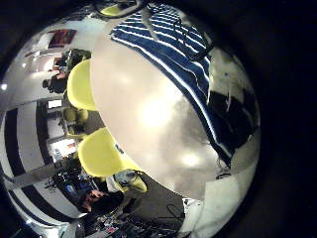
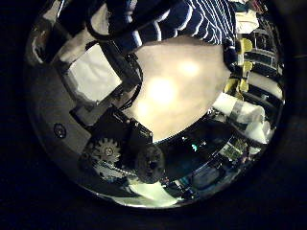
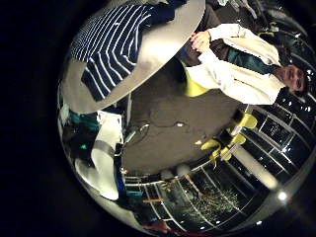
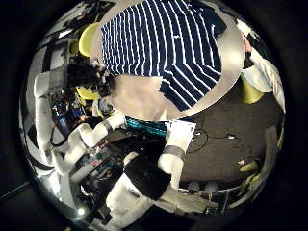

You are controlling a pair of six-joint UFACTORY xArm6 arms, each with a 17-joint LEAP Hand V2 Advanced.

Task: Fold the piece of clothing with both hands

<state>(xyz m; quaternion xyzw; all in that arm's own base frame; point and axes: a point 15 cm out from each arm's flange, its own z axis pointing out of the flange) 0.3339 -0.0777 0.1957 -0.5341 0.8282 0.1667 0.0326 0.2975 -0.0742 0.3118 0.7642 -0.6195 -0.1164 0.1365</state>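
We see striped garment (image 4: 164,48) lying flat on round surface (image 1: 149,109), both hands raised above it, left hand (image 2: 110,125) fingers relaxed and released, right hand fingers we cannot tell

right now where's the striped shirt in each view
Left little finger side palm view: striped shirt on the table's far part.
Left thumb side palm view: shirt beyond the left hand.
Right little finger side palm view: on the table.
Right thumb side palm view: covers most of the table.
Shared landmark: the round table.
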